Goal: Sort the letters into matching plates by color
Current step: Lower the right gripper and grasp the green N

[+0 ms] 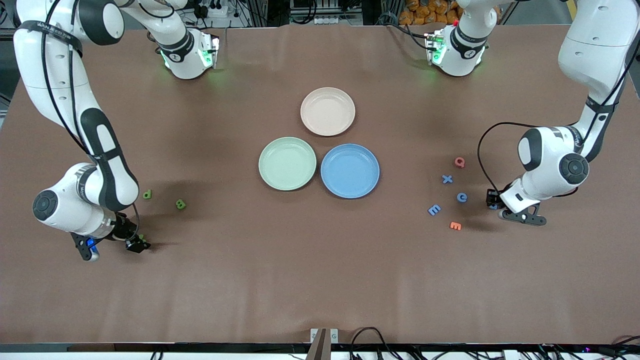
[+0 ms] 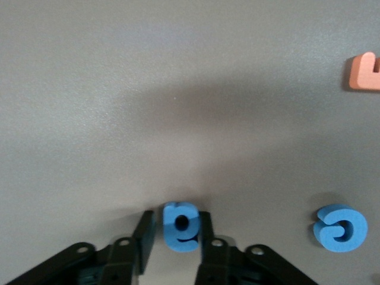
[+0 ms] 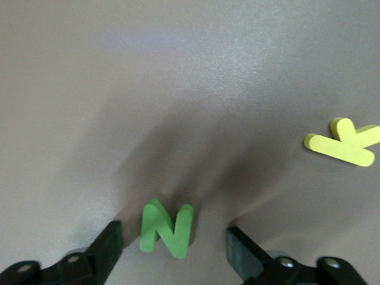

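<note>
My left gripper [image 1: 492, 201] is low on the table at the left arm's end, open, its fingers narrowly bracketing a blue letter g [image 2: 181, 227]; one finger touches it and a thin gap shows at the other. My left gripper [image 2: 176, 230] shows another blue letter [image 2: 340, 228] beside it. Blue letters x [image 1: 447, 179], e [image 1: 461, 197] and E [image 1: 434, 210] lie close by. My right gripper [image 1: 137, 244] is open wide around a green N [image 3: 167, 228], which lies loose between the fingers of my right gripper [image 3: 174, 238]. Green letters d [image 1: 147, 194] and B [image 1: 180, 204] lie nearby. The green plate [image 1: 287, 163] and blue plate [image 1: 350, 170] sit mid-table.
A beige-pink plate [image 1: 327, 111] sits farther from the front camera than the two coloured plates. A red Q [image 1: 459, 162] and an orange E [image 1: 455, 226] lie among the blue letters. A yellow K [image 3: 347, 142] lies near the green N.
</note>
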Robot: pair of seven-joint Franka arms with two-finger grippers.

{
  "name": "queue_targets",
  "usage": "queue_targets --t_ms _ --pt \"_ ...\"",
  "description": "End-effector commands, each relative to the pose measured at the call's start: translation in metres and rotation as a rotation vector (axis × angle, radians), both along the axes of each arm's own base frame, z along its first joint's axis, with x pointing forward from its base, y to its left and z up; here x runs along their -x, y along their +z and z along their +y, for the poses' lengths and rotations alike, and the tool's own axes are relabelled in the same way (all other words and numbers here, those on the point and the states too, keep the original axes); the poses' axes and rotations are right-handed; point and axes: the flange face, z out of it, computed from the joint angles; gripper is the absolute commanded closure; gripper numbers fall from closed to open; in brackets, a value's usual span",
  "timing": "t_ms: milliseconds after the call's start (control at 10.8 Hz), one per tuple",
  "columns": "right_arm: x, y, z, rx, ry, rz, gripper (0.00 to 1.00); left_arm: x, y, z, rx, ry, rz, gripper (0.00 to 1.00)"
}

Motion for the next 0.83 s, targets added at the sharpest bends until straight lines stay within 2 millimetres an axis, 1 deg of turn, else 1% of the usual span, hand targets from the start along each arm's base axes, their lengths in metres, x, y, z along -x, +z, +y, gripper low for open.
queue_targets --t_ms 0,93,278,555,648,740 --pt "-0.001 -0.009 -0.003 0.001 -0.005 0.003 0.39 -0.002 -0.002 0.001 -0.008 -0.01 -0.01 0.91" --pt "-0.002 -0.009 -0.003 0.001 -0.005 0.002 0.4 -0.002 -0.001 -0.002 -0.007 -0.007 -0.011 1.0" --pt "-0.003 -0.006 -0.003 0.002 -0.005 -0.003 0.41 -0.004 0.007 -0.006 -0.005 0.047 -0.021 1.0" --pt "-0.004 -0.002 -0.003 0.002 -0.004 -0.009 0.43 -0.01 0.039 -0.007 -0.015 0.051 -0.025 1.0" --pt "-0.004 -0.001 -0.004 0.004 -0.002 -0.011 0.43 -0.012 0.054 -0.006 -0.02 0.052 -0.038 1.0" --pt "-0.004 0.001 -0.004 0.004 -0.002 -0.012 0.43 -0.014 0.067 -0.01 -0.02 0.052 -0.039 1.0"
